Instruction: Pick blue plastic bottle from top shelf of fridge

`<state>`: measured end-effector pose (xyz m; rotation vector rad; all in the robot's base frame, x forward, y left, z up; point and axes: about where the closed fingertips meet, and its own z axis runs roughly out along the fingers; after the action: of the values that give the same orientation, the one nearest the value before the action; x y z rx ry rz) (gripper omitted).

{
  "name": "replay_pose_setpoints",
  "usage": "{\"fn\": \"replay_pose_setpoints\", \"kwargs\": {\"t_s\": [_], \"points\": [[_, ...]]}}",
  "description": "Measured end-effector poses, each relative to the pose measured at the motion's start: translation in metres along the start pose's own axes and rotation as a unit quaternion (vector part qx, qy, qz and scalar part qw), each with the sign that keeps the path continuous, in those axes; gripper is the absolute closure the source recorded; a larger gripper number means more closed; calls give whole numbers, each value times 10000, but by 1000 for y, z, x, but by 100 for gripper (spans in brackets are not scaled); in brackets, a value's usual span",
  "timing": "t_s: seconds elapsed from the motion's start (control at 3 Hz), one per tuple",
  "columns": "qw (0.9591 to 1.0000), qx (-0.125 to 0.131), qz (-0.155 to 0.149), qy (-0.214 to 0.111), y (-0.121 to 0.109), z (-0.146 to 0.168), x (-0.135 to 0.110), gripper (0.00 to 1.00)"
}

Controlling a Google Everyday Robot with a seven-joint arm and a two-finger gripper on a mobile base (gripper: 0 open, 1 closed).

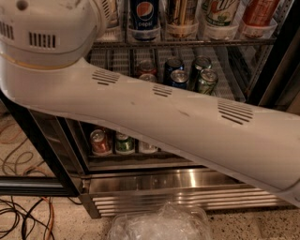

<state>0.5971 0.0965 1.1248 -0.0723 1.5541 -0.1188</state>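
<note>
A white robot arm (187,126) crosses the black-framed glass-door fridge (164,183). On its grey wire top shelf (187,42), the clear plastic tea bottle (113,11) seems half hidden at left. It is likely full, heavyish and slick, so grasp mid-body. The gripper is out of frame, upper left, so its hold cannot be told.

Five bottles (144,18) on the top shelf (187,42), six middle cans (179,77), three bottom cans (101,141), one white arm (187,122), one plastic bag (159,225)

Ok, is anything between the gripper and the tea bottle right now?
Cannot tell: the gripper is out of view, past the arm leaving the frame top left. The arm covers the left end of the top shelf; nothing else shows in front of it.
</note>
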Motion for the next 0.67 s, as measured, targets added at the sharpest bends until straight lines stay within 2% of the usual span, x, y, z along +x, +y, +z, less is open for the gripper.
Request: {"fn": "replay_pose_setpoints", "kwargs": {"t_s": [0.67], "points": [[9978, -292, 185, 564, 7, -63, 26, 100]]}}
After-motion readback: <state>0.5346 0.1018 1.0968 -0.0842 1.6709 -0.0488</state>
